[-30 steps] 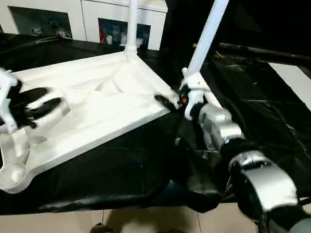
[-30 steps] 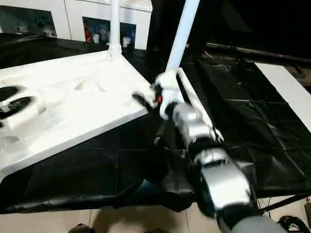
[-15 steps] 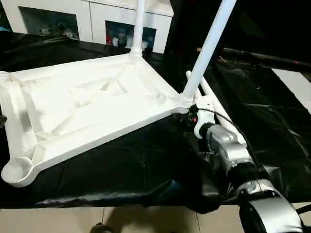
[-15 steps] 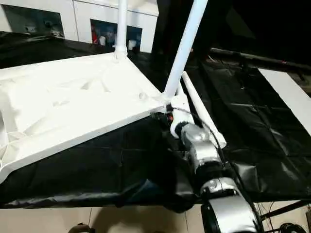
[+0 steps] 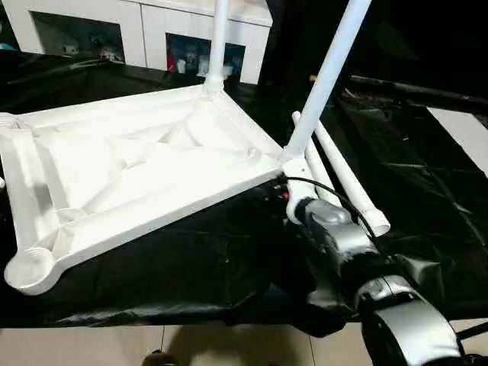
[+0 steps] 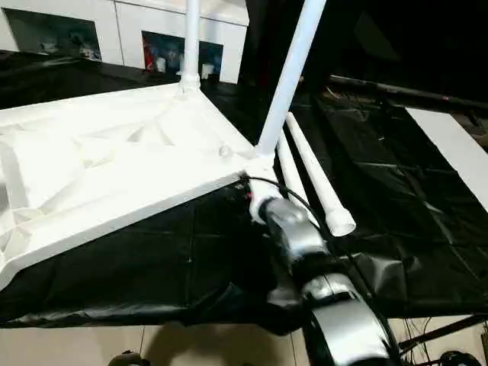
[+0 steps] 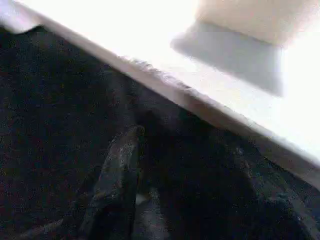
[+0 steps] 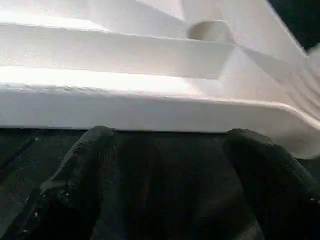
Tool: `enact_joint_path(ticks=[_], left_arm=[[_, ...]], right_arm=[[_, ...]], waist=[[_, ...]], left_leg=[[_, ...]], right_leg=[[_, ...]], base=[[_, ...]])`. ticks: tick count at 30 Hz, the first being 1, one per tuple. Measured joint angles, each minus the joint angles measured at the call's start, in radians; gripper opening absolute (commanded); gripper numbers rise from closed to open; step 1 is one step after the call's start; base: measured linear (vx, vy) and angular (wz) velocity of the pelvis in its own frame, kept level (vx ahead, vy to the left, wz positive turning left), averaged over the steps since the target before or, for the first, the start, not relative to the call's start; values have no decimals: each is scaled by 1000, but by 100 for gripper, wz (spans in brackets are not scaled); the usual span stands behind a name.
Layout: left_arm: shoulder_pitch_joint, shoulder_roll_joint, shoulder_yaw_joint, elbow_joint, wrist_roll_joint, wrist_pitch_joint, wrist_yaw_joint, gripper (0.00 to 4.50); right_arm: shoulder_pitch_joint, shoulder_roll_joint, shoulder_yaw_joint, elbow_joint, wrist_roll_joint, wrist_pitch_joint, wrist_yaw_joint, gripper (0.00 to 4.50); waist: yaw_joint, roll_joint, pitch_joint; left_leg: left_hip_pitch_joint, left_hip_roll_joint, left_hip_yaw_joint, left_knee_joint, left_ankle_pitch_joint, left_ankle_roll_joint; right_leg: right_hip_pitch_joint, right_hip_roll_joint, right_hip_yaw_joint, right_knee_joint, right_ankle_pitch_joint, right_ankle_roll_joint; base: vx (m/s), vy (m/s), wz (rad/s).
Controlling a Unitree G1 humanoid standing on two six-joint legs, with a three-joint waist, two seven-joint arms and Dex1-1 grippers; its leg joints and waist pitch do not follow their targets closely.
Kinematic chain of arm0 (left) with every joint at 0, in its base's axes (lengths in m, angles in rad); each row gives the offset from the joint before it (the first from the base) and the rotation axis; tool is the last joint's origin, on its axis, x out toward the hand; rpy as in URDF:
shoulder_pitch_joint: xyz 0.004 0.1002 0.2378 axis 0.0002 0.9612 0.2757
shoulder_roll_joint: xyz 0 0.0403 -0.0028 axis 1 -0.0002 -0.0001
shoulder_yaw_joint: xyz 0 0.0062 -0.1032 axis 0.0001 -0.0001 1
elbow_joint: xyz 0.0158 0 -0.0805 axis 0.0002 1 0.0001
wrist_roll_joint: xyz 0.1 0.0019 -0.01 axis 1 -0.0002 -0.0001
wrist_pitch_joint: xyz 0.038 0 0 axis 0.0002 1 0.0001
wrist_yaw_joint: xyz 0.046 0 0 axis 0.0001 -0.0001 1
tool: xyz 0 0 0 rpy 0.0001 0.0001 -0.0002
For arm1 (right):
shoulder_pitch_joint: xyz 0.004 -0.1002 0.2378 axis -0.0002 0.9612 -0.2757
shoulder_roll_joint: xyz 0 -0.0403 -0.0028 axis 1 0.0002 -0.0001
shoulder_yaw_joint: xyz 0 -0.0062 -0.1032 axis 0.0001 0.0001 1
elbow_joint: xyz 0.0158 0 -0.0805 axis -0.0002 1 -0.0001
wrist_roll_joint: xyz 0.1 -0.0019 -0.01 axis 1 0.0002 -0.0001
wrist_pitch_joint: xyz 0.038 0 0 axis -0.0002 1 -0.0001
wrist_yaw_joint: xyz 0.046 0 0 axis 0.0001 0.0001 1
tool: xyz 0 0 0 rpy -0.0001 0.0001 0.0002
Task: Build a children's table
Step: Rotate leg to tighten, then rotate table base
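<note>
Right gripper [image 8: 170, 170]: two black fingers [image 8: 75, 180] spread wide, nothing between them, pointing at the outer rim of the white plastic rectangular table top [image 5: 145, 168]. Sits low on the black cloth, just beside that rim, close to the corner nearest the robot's right. From the head views the fingers are mostly lost in shadow by that corner, with the white gripper housing and silver right forearm [image 5: 343, 244] reaching in from the near right.

Left gripper [image 7: 195, 195]: black fingers [image 7: 117, 180] also apart and empty, seen only in its own wrist view, close below a white edge of the top; out of sight in the head views.

Table top lying upside down on the black-draped work table [image 5: 191, 259], ribbed underside up. Carries two legs already:
- white tapered tube leg at the far corner [image 5: 216, 38], seated in its rounded socket, roughly upright
- second white tube leg at the right corner [image 5: 328, 69], base in the socket just above the right gripper, leaning away to the right

Leaves two sockets open: near-left corner socket [image 5: 27, 267] and far-left corner socket [image 5: 8, 122].

Two loose white tube legs [image 5: 347, 179] lying side by side on the cloth, just right of the top, running from near the right corner towards the robot, open end facing the camera.

Farther out: white cabinets [image 5: 137, 30] behind the table, a white panel [image 5: 465, 130] at the right, pale floor [image 5: 229, 343] along the near edge
</note>
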Motion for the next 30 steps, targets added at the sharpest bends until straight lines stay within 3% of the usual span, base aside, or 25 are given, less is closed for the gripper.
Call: enact_joint_path(ticks=[8, 16, 22, 30], left_arm=[[109, 26, -19, -161, -94, -12, -234, 248], [259, 37, -54, -464, -257, 138, -408, 248], [241, -21, -109, -586, -299, 189, -419, 248], [124, -140, -220, -649, -305, 208, -390, 248]], right_arm=[[-39, 22, 2, 93, -9, -66, 26, 388], [-65, 48, 1, 143, -10, -159, 137, 388], [-64, 51, 9, 148, -10, -210, 213, 388], [-40, 68, 21, 134, -9, -272, 298, 388]], waist=[[3, 1, 0], [-9, 1, 1], [-8, 2, 1], [-9, 8, 1]], left_leg=[[0, 0, 1, 0, 0, 0], [0, 1, 1, 0, 0, 0], [0, 1, 1, 1, 0, 0], [1, 2, 1, 3, 1, -1]], right_leg=[[0, -1, 0, 0, 0, 0], [-1, 0, 0, 1, 0, 0], [-1, 0, 0, 2, 1, -1], [0, 1, -1, 4, 2, -3]], base=[[0, 0, 0], [0, 0, 0], [0, 0, 0], [0, 0, 0]])
